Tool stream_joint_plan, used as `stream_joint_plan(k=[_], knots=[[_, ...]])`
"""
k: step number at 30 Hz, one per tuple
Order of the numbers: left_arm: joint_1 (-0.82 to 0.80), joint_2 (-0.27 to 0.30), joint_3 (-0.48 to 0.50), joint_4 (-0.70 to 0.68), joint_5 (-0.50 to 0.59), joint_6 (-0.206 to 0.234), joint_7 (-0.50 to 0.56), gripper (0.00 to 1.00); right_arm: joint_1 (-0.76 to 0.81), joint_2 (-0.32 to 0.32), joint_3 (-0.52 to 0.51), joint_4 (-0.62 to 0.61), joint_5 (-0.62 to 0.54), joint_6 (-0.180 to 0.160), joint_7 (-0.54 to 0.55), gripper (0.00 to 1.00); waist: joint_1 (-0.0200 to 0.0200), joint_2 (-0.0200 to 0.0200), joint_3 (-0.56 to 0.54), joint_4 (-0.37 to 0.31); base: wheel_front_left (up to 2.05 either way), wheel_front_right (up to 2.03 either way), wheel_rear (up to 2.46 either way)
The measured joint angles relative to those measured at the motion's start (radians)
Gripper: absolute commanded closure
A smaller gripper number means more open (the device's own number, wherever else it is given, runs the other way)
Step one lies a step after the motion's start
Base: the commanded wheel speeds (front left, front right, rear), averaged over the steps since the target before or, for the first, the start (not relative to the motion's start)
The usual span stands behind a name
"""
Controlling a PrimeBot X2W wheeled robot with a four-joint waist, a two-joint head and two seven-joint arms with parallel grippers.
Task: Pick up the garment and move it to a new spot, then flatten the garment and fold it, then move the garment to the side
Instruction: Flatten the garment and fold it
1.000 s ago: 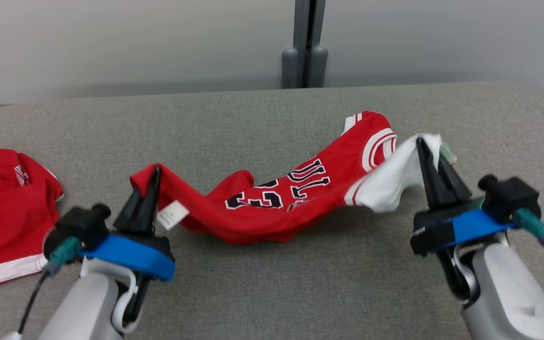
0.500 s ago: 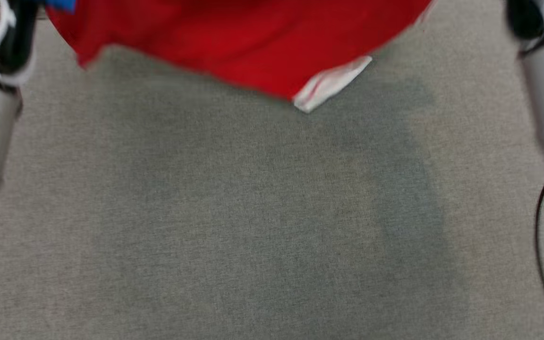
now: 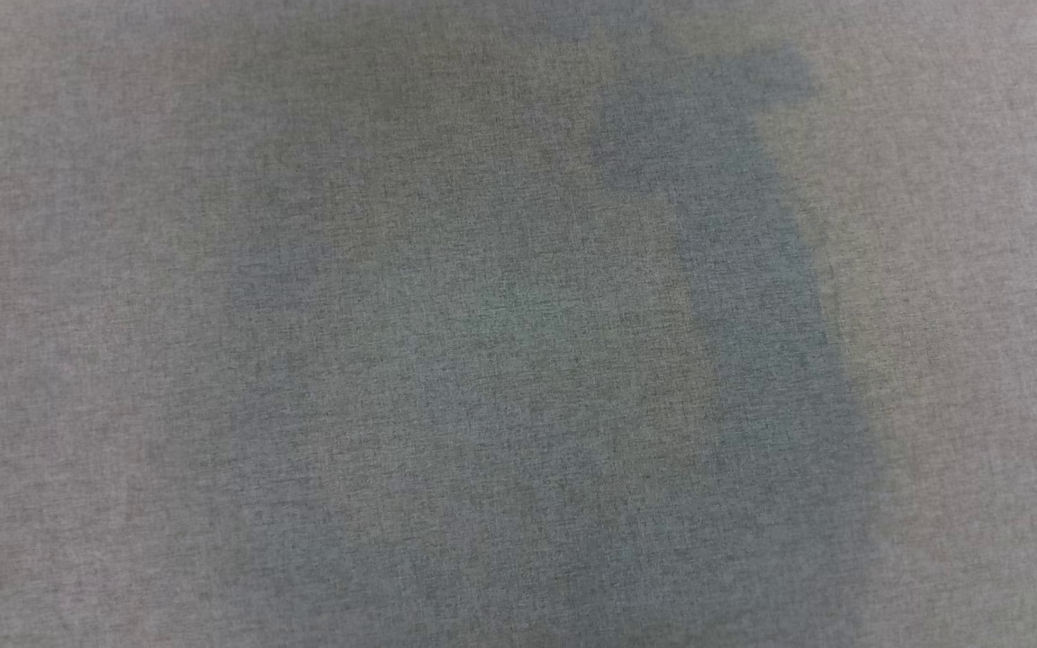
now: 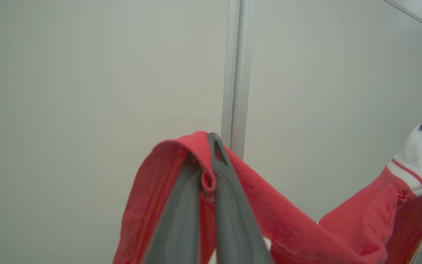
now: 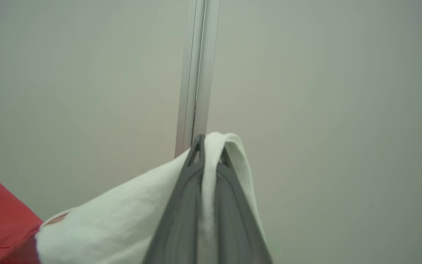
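Since one second ago both arms have lifted the garment off the table, and the head camera has tilted down. Now the left gripper (image 4: 207,157) is closed tight on a red fold of the garment (image 4: 291,227). The right gripper (image 5: 211,146) is closed tight on its white edge. The cloth hangs between them and sags in the middle, in front of a pale wall (image 4: 86,91) with a metal post (image 4: 234,73). Under the head camera lies the grey table (image 3: 482,360) with soft shadows.

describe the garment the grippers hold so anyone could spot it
Before the pale wall with its vertical metal strip, the garment sags between both grippers. The left gripper pinches its red edge, the right gripper its white end. Its bright red stands out from everything pale around it.
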State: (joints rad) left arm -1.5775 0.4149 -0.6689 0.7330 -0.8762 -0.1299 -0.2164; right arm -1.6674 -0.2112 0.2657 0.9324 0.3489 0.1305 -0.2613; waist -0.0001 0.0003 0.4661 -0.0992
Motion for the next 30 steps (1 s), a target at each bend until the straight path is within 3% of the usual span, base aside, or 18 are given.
stream_joint_plan(k=[8,13,24,30], knots=[[0.209,0.026,-0.058,0.005,-0.094,0.0,-0.042,1.0,0.248,0.015,0.053,-0.113,0.079,0.0,-0.001,1.0,0.0001,-0.0001,-0.017,0.001,0.0,0.0,0.0],[0.448,0.036,0.026,-0.092,-0.09,0.0,-0.045,1.0,0.504,0.017,0.056,-0.218,0.124,0.0,-0.001,1.0,0.0001,-0.0001,-0.047,0.009,0.0,0.0,0.0],[1.016,-0.086,0.275,-0.301,0.071,0.0,-0.046,1.0,1.046,0.025,0.026,-0.439,0.174,0.0,-0.001,1.0,-0.0001,-0.0003,-0.136,0.025,0.0,0.0,0.0],[1.245,-0.137,0.341,-0.363,0.148,0.0,-0.046,1.0,1.285,0.026,-0.006,-0.524,0.191,0.0,-0.001,1.0,-0.0002,-0.0006,-0.193,0.03,0.0,0.0,0.0]])
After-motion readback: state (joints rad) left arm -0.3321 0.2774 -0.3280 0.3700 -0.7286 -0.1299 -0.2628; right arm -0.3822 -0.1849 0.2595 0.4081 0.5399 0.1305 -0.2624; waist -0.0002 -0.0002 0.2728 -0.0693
